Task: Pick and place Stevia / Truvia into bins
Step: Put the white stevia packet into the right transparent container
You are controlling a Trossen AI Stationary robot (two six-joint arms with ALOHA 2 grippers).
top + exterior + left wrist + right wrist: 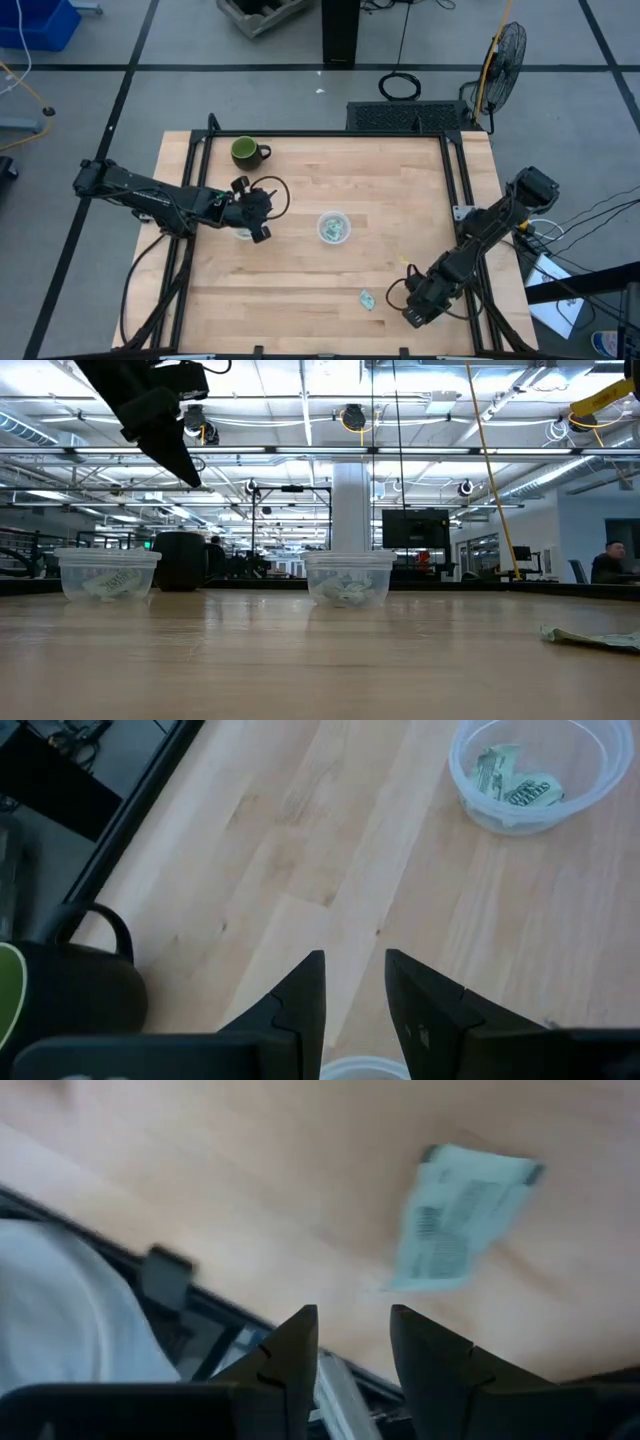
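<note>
On the pale wooden table [300,260], going from the left: the left arm reaches in from the table's left edge, and its left gripper [262,230] hangs raised above the leftmost small round clear plastic cup [108,574], which in the overhead view is mostly hidden beneath it. The wrist view shows that gripper's 2 dark fingers [300,1005] parted by a narrow gap with nothing between them, so it is released, with the cup's rim just showing below them. In the level view this cup holds pale green and white paper inside.

Behind the left gripper, toward the far left corner of the table, stands a dark green handled mug [246,152], upright and well apart from the cups.

Near the table's middle sits the 2nd small round clear plastic cup [334,227], upright, with several crumpled pale green and white sweetener packets [515,782] lying in it.

Further right, near the front edge, 1 flat pale green and white sweetener packet [368,298] lies loose on the bare wood, well apart from both cups.

Just beside it, the right gripper [412,314] sits low at the front right of the table. Its fingers [285,1355] stand slightly apart and hold nothing; the loose packet lies ahead of them, untouched.
</note>
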